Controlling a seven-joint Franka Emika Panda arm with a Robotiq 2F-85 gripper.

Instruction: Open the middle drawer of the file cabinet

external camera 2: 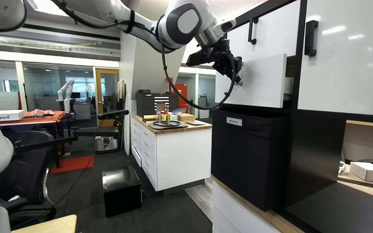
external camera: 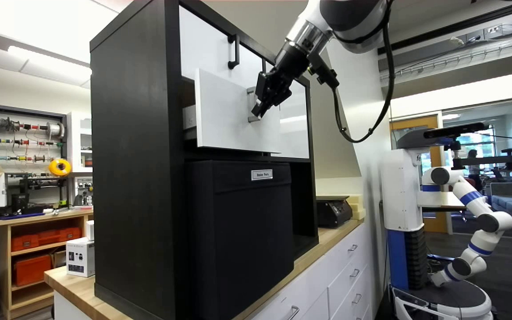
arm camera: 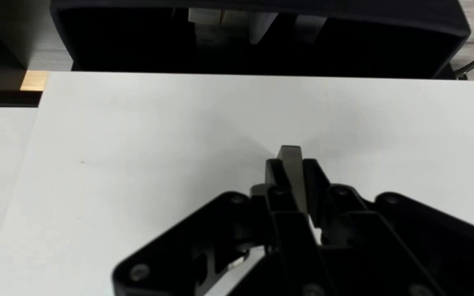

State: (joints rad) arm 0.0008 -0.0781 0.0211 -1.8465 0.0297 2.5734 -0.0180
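The middle drawer (external camera: 227, 116) sits in the file cabinet (external camera: 129, 146) under the top white front (external camera: 207, 48) and above a black cloth bin (external camera: 247, 222), and it is part-way out: its white face stands clear of the frame, with some of the drawer's side showing behind it. The slim grey handle (arm camera: 292, 156) lies between the two fingertips of the claw (arm camera: 293, 172), which is clamped on it from both sides. The step in hand looks to be the pull itself, part done and probably with more to go. To do it well, draw straight out from the cabinet, level and slow, so the drawer doesn't bind; a lift or a sideways drag would likely twist the face or let the tips slide along the bar. Ease off as it nears its stop, which can't be judged from here. On release, back the tips straight off the handle before moving aside. Give the cable (external camera: 370, 131) looped under the arm (external camera: 349, 18) enough slack to swing clear of the handle.
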